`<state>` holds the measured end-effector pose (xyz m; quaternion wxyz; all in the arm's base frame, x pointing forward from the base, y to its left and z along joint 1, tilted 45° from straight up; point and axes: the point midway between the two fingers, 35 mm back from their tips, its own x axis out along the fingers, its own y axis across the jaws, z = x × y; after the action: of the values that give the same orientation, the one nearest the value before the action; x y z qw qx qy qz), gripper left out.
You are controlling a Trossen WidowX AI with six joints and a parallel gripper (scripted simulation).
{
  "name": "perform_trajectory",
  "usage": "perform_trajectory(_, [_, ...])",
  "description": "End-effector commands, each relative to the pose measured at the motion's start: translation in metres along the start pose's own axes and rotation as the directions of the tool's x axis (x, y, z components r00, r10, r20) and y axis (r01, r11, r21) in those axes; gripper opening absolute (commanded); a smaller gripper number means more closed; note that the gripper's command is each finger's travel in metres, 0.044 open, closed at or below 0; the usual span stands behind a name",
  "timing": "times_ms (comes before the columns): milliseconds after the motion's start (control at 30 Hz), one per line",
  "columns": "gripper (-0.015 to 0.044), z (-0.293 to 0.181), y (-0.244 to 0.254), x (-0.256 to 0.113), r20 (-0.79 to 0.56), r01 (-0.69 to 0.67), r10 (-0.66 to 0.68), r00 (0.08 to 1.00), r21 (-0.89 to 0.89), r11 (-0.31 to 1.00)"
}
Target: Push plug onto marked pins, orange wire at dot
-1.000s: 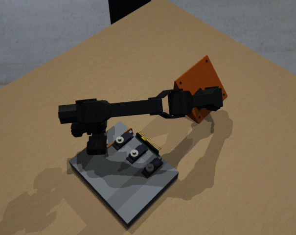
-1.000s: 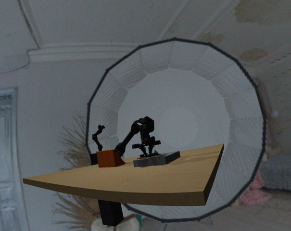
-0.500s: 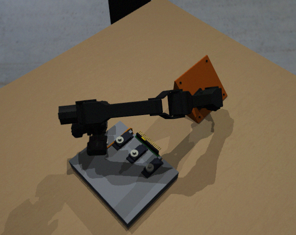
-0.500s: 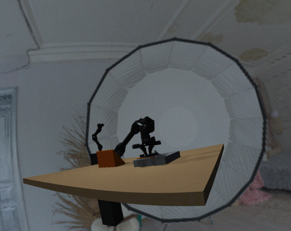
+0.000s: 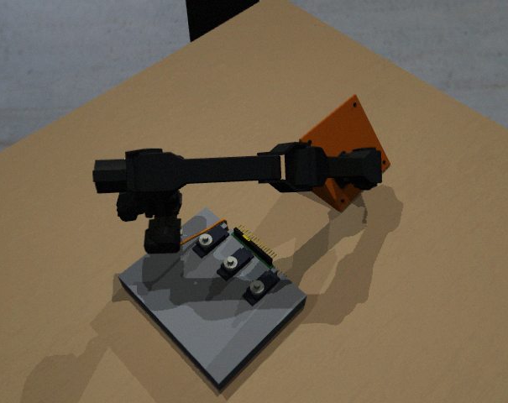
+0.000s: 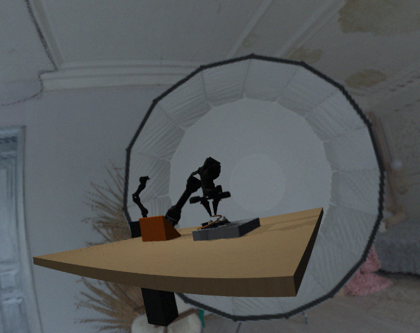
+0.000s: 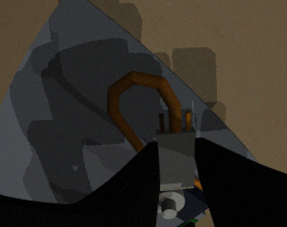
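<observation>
My gripper (image 7: pixel 176 148) (image 6: pixel 212 214) is shut on the grey plug (image 7: pixel 176 165), one finger on each side, raised a little above the grey holder (image 5: pixel 219 347) (image 6: pixel 212 236). In the top view the arm hides the fingertips and plug. The orange lead (image 7: pixel 114 101) (image 5: pixel 204 229) leaves the plug's upper end in the wrist view and loops to the left. It runs to the end servo (image 5: pixel 219 235) of three dark servos. The pin row (image 5: pixel 263 244) sticks out at the holder's edge, with a yellow band (image 5: pixel 246 238) near one end. The dot cannot be made out.
Two other servos with pale horns (image 5: pixel 230 262) (image 5: pixel 257 287) stand beside the pin row. An orange wedge-shaped block (image 5: pixel 349 130) (image 6: pixel 151 229) stands near the arm's base. Another small dark arm (image 6: pixel 139 197) shows behind the block. The tan table (image 5: pixel 418 260) (image 6: pixel 203 261) carries everything.
</observation>
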<state>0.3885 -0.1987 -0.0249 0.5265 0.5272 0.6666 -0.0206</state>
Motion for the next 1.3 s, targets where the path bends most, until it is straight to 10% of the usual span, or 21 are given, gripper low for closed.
perform_trajectory(0, [0.0, -0.004, -0.001, -0.002, -0.01, 0.01, -0.009, 1.0, 0.046, 0.999])
perform_trajectory(567, [0.0, -0.046, -0.009, -0.018, -0.011, 0.015, -0.011, 1.0, 0.585, 0.811])
perform_trajectory(1267, [0.0, -0.11, -0.025, -0.025, -0.014, 0.016, -0.012, 1.0, 0.976, 0.217])
